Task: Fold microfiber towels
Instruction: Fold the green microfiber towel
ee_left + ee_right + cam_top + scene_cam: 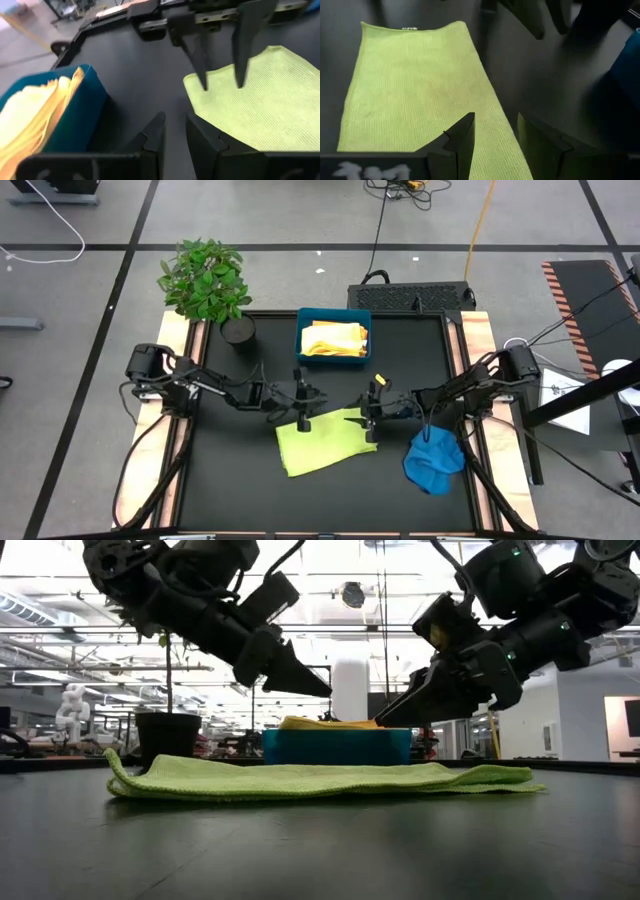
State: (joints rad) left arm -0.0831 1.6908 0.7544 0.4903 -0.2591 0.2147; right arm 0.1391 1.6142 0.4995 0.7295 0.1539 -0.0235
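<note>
While the tray (333, 358) stands behind, a plant (205, 280) flanks it.

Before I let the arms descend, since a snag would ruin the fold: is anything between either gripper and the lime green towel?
Nothing visible: left gripper and right gripper hang open above the lime green towel.

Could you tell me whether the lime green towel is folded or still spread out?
Folded once: the lime green towel lies flat in doubled layers, with a looped fold at one end.

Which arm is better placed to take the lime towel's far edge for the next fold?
Likely the right: the right pincer hangs open over the lime green towel, while the left pincer sits just beyond its corner.
</note>
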